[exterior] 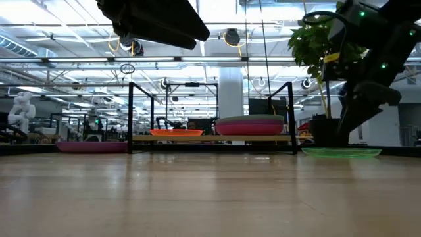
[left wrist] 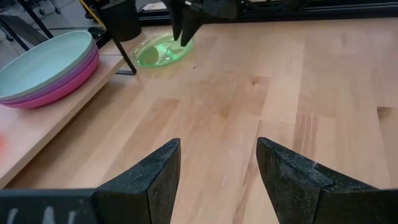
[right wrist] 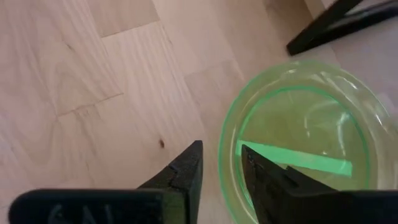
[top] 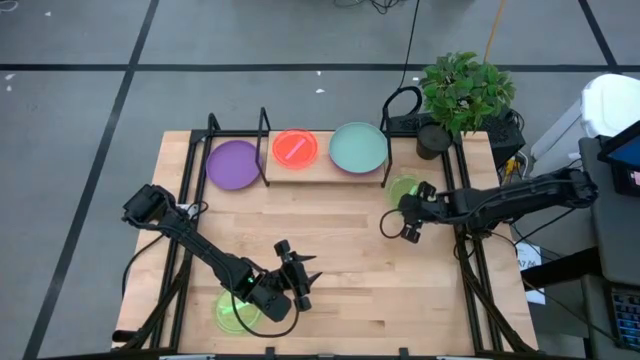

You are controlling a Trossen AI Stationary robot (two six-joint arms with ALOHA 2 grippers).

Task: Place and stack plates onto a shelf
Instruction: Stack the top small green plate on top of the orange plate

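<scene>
The worktop (top: 340,215) was a pale wooden slab, and across its far side ran the shelf (top: 318,166), a narrow light plank between black bent-metal frames. On the shelf, well beyond both pincers, sat a stack with the teal plate (top: 357,147) on top; the left wrist view showed purple and magenta plates under it. Beside that stack lay the orange-red translucent plate (top: 295,148), which may be two plates nested, though the view was too coarse to tell. A purple plate (top: 234,164) lay at the shelf's left end, and whether it rested on the plank or on the worktop could not be told.

The right pincer (top: 398,229) hovered over the worktop just beside a green translucent plate (right wrist: 298,140), its tips at the plate's rim and its jaws parted by a narrow gap with nothing between them. That plate lay on the worktop by the shelf's right frame.

The left pincer (top: 303,285) hung near the front edge with its jaws about half open and empty. A second green plate (top: 236,311) lay to its left and nearer the front edge, partly under the arm.
</scene>
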